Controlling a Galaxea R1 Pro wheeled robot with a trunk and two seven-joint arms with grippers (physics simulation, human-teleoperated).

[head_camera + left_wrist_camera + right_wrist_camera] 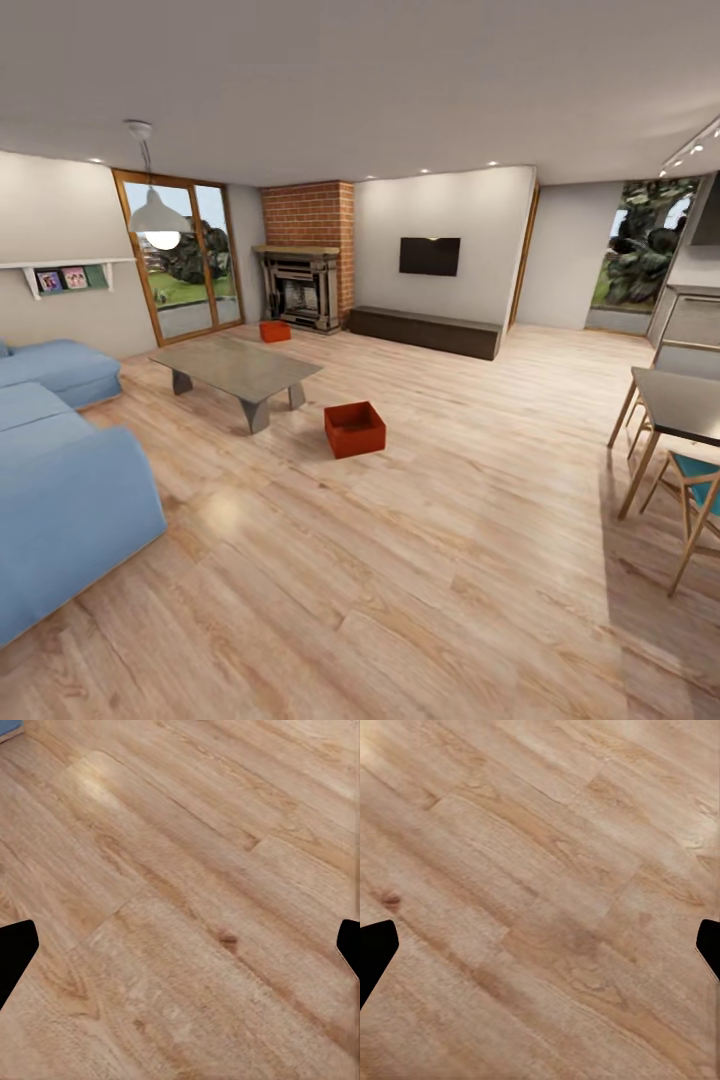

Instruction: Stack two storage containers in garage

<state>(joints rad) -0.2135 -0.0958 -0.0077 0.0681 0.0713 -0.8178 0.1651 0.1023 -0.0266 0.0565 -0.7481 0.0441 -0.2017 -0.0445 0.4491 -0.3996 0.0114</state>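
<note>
Zero containers moved: both are sitting on living room planks, near container (354, 429), far container (274, 331) by the fireplace (302, 288), while you're holding both grippers' fingers (15, 952) apart, empty.

No text, label, brand, number or sign can be read anywhere; the small framed pictures (62, 279) on the wall shelf (70, 264) are too blurred to tell.

- We see the near bin (354, 429): orange-red, open-topped, upright on the wood floor (400, 560), just beside the low grey tabletop's (235, 365) end.
- We see the far bin (275, 331), alike and upright, on the floor beside the fireplace (300, 288), well apart from the first.
</note>
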